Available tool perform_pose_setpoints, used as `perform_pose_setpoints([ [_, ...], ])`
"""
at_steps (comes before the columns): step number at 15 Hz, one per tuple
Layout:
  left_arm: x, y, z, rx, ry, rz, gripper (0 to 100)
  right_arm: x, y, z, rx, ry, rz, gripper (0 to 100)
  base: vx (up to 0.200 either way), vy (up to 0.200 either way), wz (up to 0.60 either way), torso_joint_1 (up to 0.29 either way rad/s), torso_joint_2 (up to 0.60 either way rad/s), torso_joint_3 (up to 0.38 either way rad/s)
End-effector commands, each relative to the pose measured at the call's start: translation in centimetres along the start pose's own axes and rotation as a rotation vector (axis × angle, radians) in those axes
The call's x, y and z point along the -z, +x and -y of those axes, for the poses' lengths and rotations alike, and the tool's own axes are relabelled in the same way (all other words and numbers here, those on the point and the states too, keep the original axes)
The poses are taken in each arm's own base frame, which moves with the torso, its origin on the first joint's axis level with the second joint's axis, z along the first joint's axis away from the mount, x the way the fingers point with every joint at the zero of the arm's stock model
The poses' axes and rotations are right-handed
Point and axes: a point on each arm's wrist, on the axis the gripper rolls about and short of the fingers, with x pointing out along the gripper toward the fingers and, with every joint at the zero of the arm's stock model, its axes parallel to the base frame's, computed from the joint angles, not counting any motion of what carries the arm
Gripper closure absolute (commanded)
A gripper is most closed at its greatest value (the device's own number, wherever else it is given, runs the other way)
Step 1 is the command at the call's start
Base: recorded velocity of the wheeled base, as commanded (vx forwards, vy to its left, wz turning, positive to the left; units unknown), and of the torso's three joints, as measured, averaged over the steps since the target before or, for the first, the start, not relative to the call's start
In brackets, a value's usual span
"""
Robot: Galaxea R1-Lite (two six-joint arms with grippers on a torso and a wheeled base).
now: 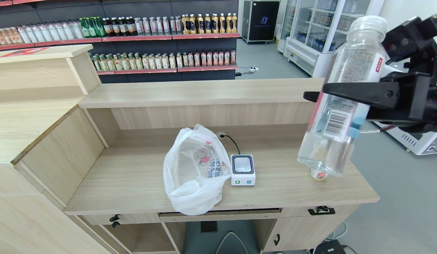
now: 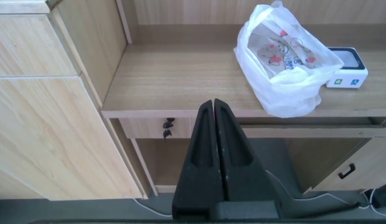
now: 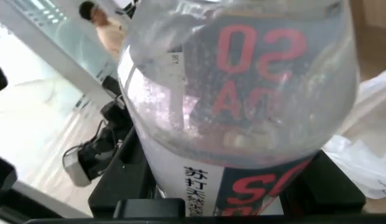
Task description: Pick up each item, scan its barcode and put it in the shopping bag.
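The right pincer clamps a clear plastic bottle mid-body, raised and tilted over the right end of the table; the left pincer, closed and empty, hangs off the near-left edge; the white shopping bag stands open mid-table, barcode scanner just right.

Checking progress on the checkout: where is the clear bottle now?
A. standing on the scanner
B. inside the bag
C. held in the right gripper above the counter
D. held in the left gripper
C: the right gripper is clamped round the bottle, holding it in the air above the counter, apart from the bag and scanner.
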Motion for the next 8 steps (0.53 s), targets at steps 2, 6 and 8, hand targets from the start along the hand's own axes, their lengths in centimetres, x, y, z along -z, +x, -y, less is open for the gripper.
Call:
perform_pose_setpoints([
  [2,0.00,0.00,0.00,0.000,0.000,0.000,100,-0.17,0.19,-1.05,-0.111,-0.024,-0.060,100,0.000,0.000,0.00,0.000,0.00,0.000],
  [6,0.00,0.00,0.00,0.000,0.000,0.000,100,-0.27,0.23,-1.20,-0.158,-0.032,-0.088,100,0.000,0.000,0.00,0.000,0.00,0.000],
  [8,0.00,0.00,0.00,0.000,0.000,0.000,100,-0.26,0.22,-1.14,-0.168,-0.035,-0.094,100,0.000,0.000,0.00,0.000,0.00,0.000],
])
